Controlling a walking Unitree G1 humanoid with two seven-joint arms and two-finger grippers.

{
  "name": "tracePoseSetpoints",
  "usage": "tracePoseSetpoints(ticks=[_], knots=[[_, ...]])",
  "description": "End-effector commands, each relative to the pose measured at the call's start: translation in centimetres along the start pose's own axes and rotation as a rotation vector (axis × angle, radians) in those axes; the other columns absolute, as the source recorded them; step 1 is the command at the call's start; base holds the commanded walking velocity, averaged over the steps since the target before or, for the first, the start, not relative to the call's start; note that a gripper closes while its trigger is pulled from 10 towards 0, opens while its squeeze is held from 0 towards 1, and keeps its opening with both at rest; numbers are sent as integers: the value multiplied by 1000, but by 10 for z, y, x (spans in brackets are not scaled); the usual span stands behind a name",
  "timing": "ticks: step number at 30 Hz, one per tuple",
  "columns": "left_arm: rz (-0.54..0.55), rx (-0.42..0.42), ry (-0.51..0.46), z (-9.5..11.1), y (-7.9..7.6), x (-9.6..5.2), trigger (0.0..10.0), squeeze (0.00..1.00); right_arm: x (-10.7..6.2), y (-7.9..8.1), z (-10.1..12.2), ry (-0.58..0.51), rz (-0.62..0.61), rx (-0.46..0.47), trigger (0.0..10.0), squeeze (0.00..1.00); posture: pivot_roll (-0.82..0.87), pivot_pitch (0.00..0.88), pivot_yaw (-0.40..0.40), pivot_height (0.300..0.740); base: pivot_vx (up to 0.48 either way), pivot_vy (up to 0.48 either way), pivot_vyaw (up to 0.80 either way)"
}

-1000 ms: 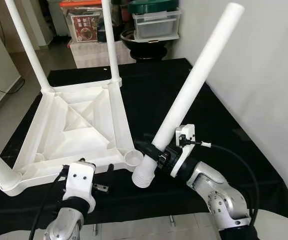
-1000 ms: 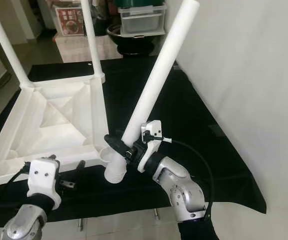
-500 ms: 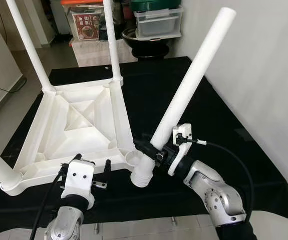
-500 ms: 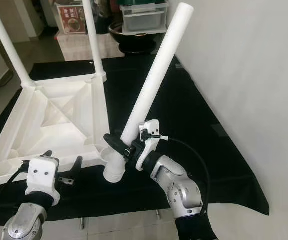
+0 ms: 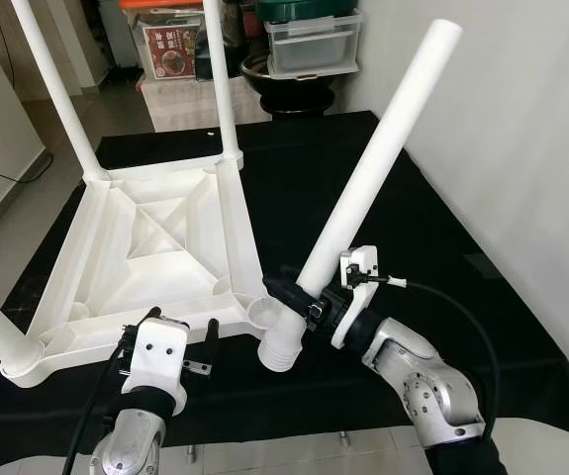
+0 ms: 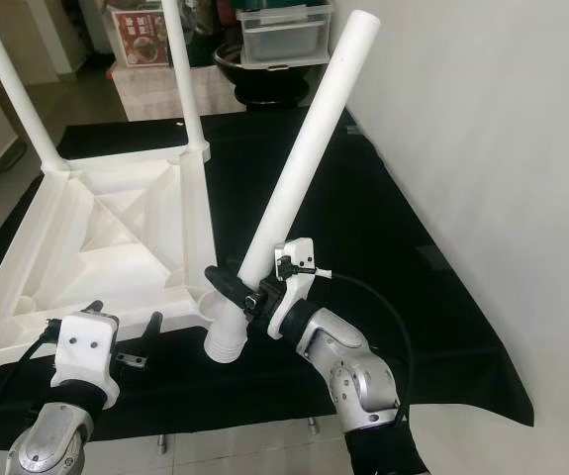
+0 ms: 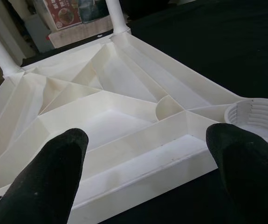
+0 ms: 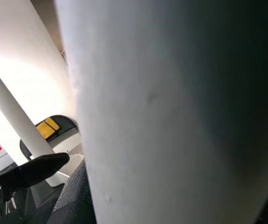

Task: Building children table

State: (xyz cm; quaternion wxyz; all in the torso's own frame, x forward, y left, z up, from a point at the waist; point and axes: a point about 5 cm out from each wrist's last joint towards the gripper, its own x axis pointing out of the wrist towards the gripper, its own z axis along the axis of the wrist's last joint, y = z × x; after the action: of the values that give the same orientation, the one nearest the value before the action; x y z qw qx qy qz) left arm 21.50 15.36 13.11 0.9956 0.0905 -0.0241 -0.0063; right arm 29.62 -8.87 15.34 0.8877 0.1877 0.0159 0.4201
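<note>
A white plastic table top [image 5: 155, 247] lies upside down on the black cloth, with three white legs standing in its corners. Its near right corner holds a bare threaded socket [image 5: 262, 314] [image 7: 257, 119]. My right gripper [image 5: 299, 302] is shut on the fourth white leg [image 5: 373, 188] near its threaded lower end [image 5: 279, 348]. That leg leans up to the right, its end resting on the cloth just beside the socket. My left gripper [image 5: 180, 332] is open at the table's near edge, its fingers [image 7: 50, 172] straddling the rim.
The black cloth [image 5: 383, 228] covers a work table up to a white wall [image 5: 521, 148] on the right. Storage boxes [image 5: 309, 40] and a dark bowl stand at the back. Bare floor [image 5: 7, 208] lies to the left.
The held leg has stood a little more upright and its lower end has drifted slightly left toward the socket. My left gripper has crept closer to the table's near edge.
</note>
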Motion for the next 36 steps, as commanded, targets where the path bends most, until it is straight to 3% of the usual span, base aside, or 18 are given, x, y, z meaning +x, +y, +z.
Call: tracePoseSetpoints(ticks=[1, 13, 24, 30, 36], knots=[[12, 12, -1, -2, 1, 0, 10000, 0, 2, 0, 0, 8, 2, 8, 10000, 0, -74, 46, 37, 740, 0, 0, 0], [25, 18, 11, -1, 4, 3, 10000, 0, 4, 2, 2, -5, 7, 11, 10000, 0, -67, 41, 39, 740, 0, 0, 0], [11, 72, -12, 5, 1, -1, 10000, 0, 11, 5, 6, -34, 1, -47, 10000, 0, -44, 23, 41, 740, 0, 0, 0], [-1, 61, -5, 5, 0, -4, 10000, 0, 13, 8, 5, -23, 4, -73, 10000, 0, -40, 38, 34, 740, 0, 0, 0], [-24, 67, -7, 8, -5, -6, 10000, 0, 17, 2, 28, -56, -13, -170, 10000, 0, -57, 63, 38, 740, 0, 0, 0]])
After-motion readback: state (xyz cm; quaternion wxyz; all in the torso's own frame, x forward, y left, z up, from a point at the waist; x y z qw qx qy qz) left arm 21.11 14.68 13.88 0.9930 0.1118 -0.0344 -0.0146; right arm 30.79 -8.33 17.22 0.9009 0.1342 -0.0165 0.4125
